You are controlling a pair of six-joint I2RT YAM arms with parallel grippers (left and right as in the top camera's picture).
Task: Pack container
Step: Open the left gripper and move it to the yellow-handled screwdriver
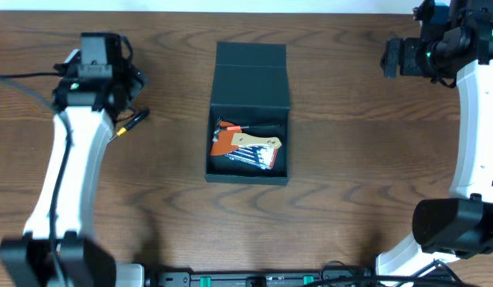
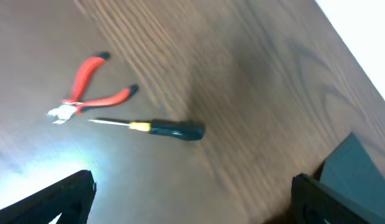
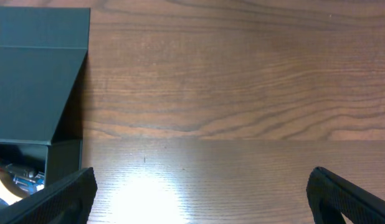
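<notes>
My left gripper and right gripper are hanging spread and empty while the dark teal container is sitting open, holding tools.

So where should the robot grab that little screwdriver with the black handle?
On the black handle, its thickest part, not the thin metal shaft. The screwdriver lies flat on the table, so the left claw would probably do best coming straight down, closing across the handle. The red pliers lie near the tip.

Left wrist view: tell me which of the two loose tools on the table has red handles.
The pliers, handles spread apart; the screwdriver beside them has a dark handle instead.
</notes>
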